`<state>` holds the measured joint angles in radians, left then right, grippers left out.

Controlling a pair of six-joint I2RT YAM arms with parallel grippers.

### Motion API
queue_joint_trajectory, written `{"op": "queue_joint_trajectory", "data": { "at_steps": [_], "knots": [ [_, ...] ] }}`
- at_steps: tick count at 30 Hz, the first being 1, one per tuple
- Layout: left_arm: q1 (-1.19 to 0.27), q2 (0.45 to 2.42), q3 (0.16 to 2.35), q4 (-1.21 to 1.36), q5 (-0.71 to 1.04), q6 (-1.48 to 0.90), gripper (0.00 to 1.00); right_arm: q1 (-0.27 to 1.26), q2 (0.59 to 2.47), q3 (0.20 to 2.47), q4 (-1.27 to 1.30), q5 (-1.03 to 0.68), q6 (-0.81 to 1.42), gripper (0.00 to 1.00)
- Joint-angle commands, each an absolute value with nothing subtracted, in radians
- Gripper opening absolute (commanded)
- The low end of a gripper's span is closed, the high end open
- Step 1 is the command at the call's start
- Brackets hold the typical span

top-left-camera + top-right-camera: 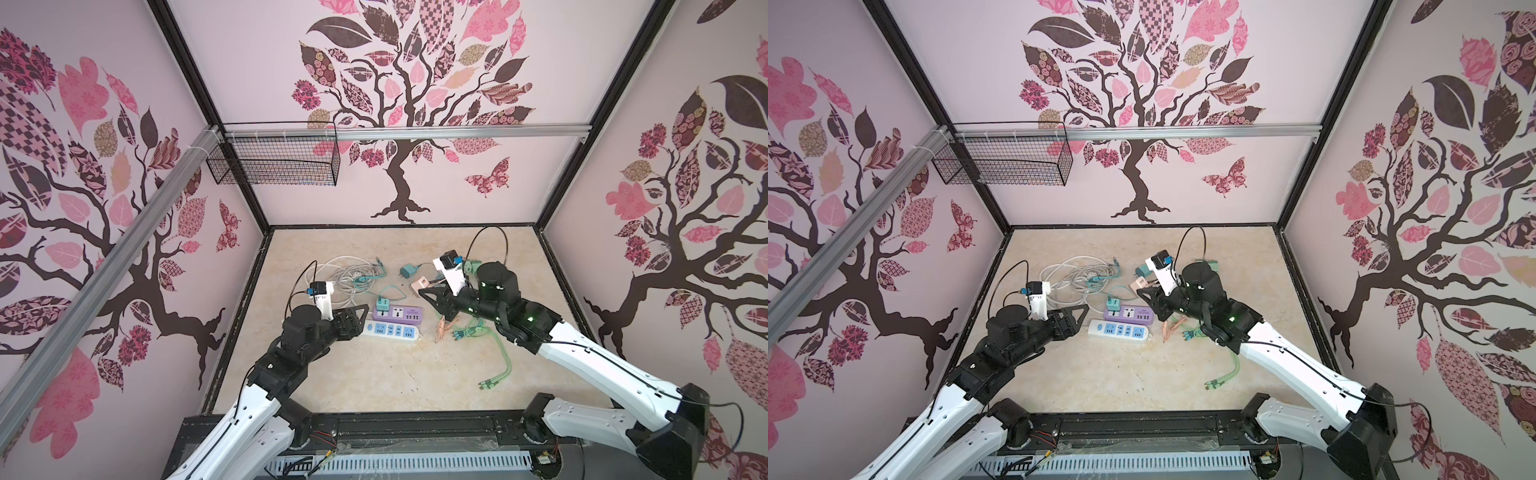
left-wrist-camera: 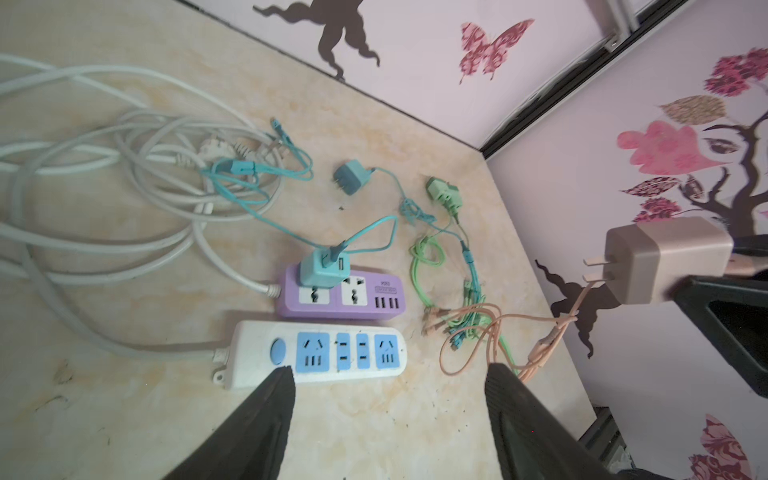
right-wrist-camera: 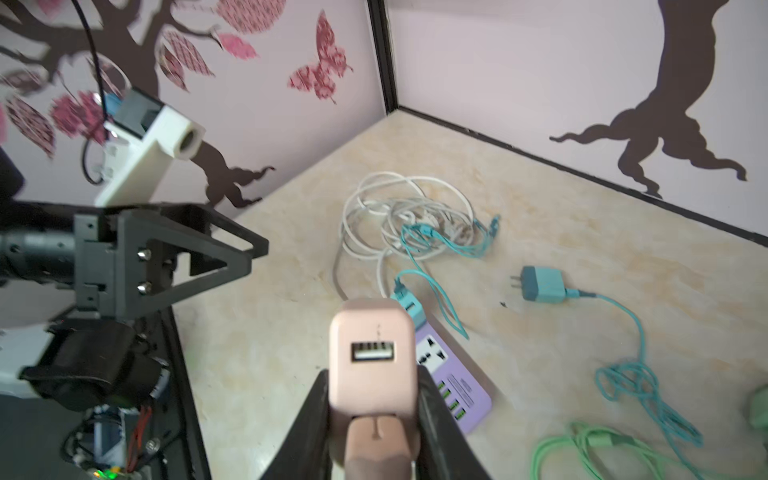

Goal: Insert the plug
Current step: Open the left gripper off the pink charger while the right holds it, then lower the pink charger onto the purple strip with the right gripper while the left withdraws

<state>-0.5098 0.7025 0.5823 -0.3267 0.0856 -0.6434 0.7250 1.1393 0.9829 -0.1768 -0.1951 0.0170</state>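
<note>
A pink plug (image 3: 374, 357) with a USB port, a pink cable attached, is held above the table; my right gripper (image 3: 373, 372) is shut on its sides. In both top views the plug (image 1: 420, 284) (image 1: 1139, 284) hangs right of and behind the purple power strip (image 1: 399, 312) (image 1: 1128, 314). In the left wrist view its two prongs point toward the strips (image 2: 665, 259). A teal adapter (image 2: 320, 270) sits in the purple strip (image 2: 340, 297). My left gripper (image 2: 390, 370) (image 1: 361, 311) is open and empty at the left end of the white power strip (image 2: 320, 353) (image 1: 390, 331).
A coil of white cables (image 1: 340, 274) lies behind the strips. A dark teal charger (image 1: 408, 271) and a green adapter (image 2: 444, 193) lie near the back. Green and orange cables (image 1: 457, 328) spread under the right arm. A wire basket (image 1: 274, 160) hangs on the back wall.
</note>
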Motion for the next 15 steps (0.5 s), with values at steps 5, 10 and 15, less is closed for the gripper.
{"op": "queue_joint_trajectory", "data": {
  "at_steps": [5,10,15],
  "knots": [
    [-0.490,0.914,0.578,-0.280,0.064,-0.650,0.73,0.727,1.276,1.052,-0.294,-0.074,-0.253,0.15],
    [-0.415,1.064,0.592,-0.206,0.147,-0.675,0.60,0.726,1.359,1.060,-0.241,-0.107,-0.312,0.15],
    [-0.309,1.164,0.574,-0.107,0.257,-0.693,0.52,0.727,1.454,1.073,-0.203,-0.135,-0.347,0.13]
  ]
}}
